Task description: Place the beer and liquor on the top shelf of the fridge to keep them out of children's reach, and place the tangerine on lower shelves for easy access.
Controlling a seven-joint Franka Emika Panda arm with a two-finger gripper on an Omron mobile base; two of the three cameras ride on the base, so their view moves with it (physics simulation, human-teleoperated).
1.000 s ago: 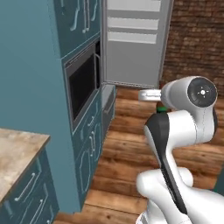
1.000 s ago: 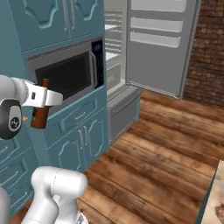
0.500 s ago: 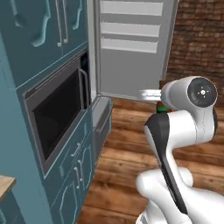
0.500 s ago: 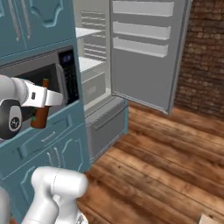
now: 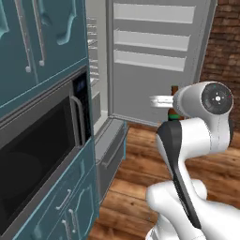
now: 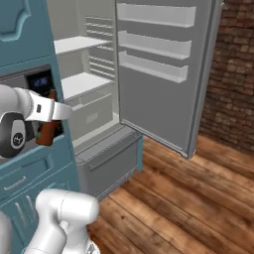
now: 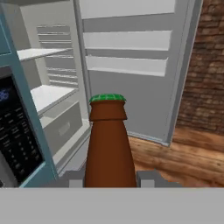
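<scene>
Here the hand [image 7: 110, 179] pinches the beer [image 7: 109, 144] upright, cap up for carrying; the fridge [image 6: 149, 74] stands open at 12 o'clock, shelves bare.

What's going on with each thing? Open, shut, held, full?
Tall grey fridge: door swung wide open.
White slab shelves: bare where visible.
White drawer box: pushed in.
Slim dark brown glass beer bottle: upright, held.
Two-finger gripper: shut on the bottle.
Black microwave: door closed.
</scene>
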